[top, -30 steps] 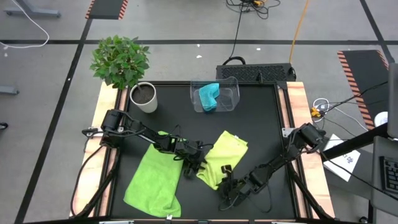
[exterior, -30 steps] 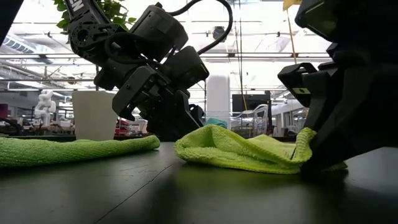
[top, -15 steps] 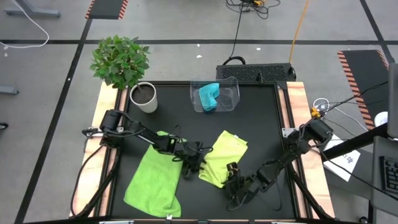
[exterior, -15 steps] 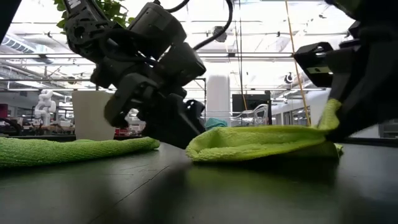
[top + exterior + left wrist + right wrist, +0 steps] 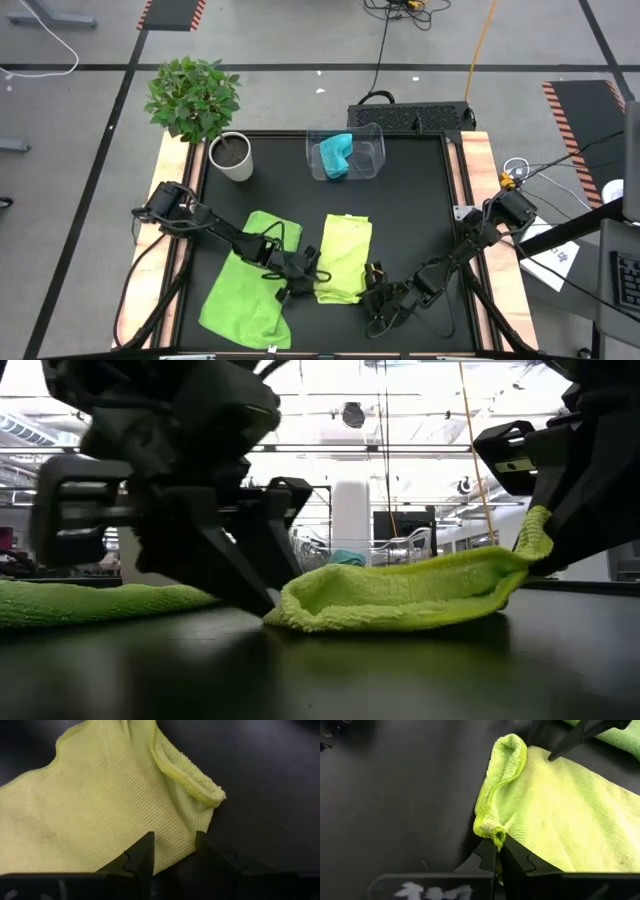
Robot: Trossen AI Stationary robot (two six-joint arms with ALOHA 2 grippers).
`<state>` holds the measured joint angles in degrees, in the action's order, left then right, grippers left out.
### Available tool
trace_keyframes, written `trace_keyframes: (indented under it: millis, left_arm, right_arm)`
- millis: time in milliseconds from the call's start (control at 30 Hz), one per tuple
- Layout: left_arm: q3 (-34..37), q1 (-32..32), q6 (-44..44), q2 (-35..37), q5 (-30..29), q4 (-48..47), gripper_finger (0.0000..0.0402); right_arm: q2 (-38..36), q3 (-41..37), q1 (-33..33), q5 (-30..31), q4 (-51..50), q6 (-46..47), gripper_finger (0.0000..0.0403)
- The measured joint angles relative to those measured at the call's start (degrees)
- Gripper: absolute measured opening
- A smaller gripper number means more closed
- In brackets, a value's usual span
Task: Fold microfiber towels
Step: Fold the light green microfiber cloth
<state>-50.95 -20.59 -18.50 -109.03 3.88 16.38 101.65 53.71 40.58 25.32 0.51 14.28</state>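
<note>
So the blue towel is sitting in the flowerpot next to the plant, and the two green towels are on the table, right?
Not quite. The blue towel is in the clear plastic bin, not in the white flowerpot, which stands apart to its left. The high view shows this. The two green towels are indeed on the table.

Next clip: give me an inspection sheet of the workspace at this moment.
Surface: black table.
Job's things: folded green towel at front centre; second green towel spread to its left; blue towel in clear bin.
Clutter: potted plant at back left.
Grippers: right gripper shut on folded green towel's corner; left gripper open at its edge.
Cables: cables on floor behind table.
Surroundings: grey floor, striped tape.
</note>
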Motion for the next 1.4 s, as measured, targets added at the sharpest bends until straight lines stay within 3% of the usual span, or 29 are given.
trace_keyframes:
  millis: [200, 400, 600, 967, 1400]
  left_arm:
    - [-0.04, -3.8, -1.93, 0.0, -6.29, 1.67, 0.0145]
    - [-0.07, -6.75, -1.88, 0.02, -7.31, 3.89, 0.0145]
    - [-0.15, -7.29, -2.36, 0.13, -14.4, 5.43, 0.0145]
    - [-0.17, -7.36, 4.1, 0.15, -11.18, 7.03, 0.0145]
    - [-0.25, -7.34, 1.88, -3.13, -13.89, 9.06, 0.0145]
  right_arm:
    - [-0.01, 0.02, 0.02, 0.0, -0.09, 0.02, 0.0]
    - [-0.01, 0.02, 0.02, 0.0, -0.06, 0.02, 0.0]
    - [-0.05, 0.04, 0.02, -0.05, 0.16, 0.19, 0.0]
    - [-0.05, 0.11, 0.02, -0.09, 0.41, 0.02, 0.0]
    - [-1.05, 0.11, -0.46, 0.18, 5.68, -1.18, 0.0]
